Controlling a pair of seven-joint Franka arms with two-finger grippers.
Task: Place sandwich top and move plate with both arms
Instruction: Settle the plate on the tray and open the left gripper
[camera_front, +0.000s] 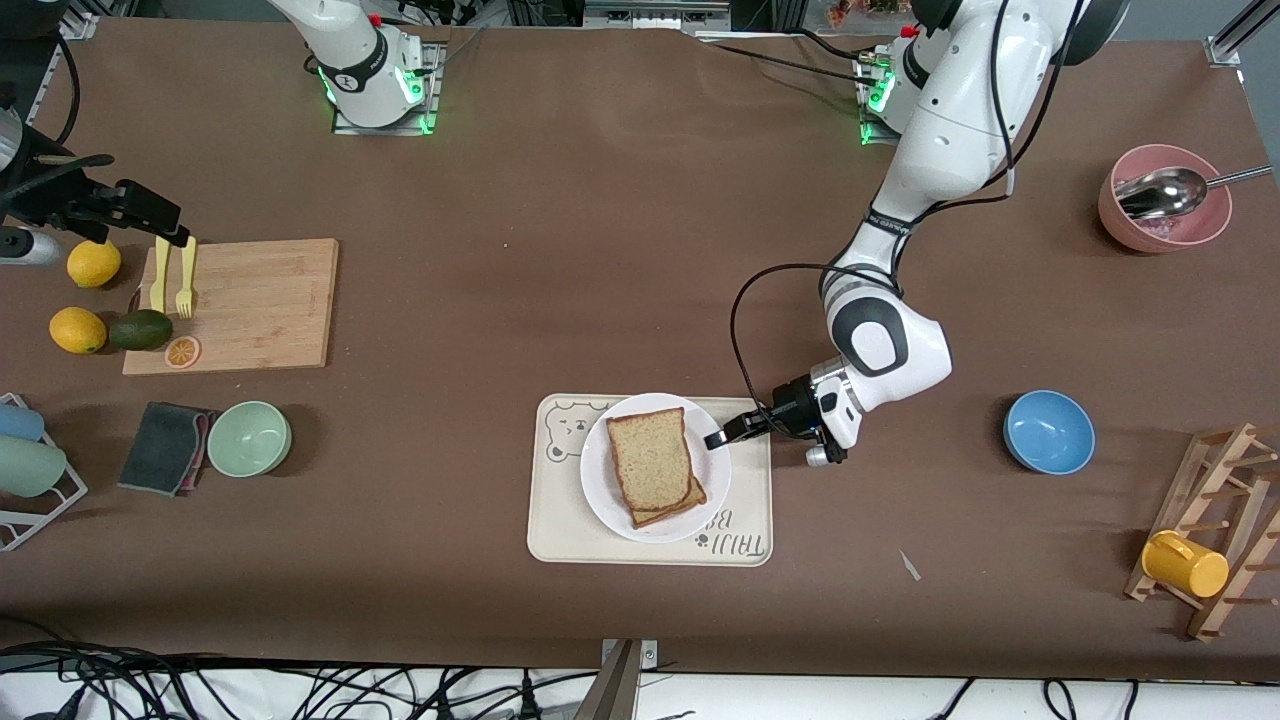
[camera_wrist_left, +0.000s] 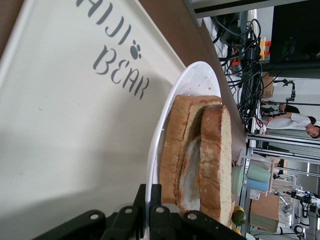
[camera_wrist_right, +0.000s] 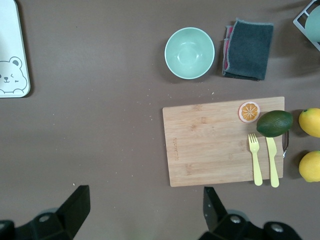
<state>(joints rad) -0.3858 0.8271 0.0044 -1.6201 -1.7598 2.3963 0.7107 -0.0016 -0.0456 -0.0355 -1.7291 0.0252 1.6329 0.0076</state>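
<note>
while the big brown table (camera_front: 620, 250) holds many things, the job sits on the cream bear tray (camera_front: 560, 530) in the middle, near the front camera. the left arm (camera_front: 930, 170) reaches down from its base to the tray. the right arm waits high over the wooden cutting board (camera_wrist_right: 220, 145) at its own end of the table.

on the tray lies the round white plate (camera_front: 602, 490). on the plate is the sandwich, and the sandwich top (camera_front: 650, 458) already lies flat on the lower slice. so the bread step looks done, and the moving step is in hand.

the left gripper (camera_front: 722, 437) is low at the plate's rim on the left arm's side. its fingers (camera_wrist_left: 150, 210) are pressed together, pinching the plate's rim between them.

the right gripper (camera_wrist_right: 145, 210) has its fingers spread wide and holds nothing.

next, i think the left arm must finish shifting the plate on the tray by itself, keeping the plate level so the bread does not slide. then it must open and let go, while the right arm stays still.

the sandwich top is a bit longer than wide. its long way runs from the robots' bases toward the front camera, tipped a little, and its flat face points up.
</note>
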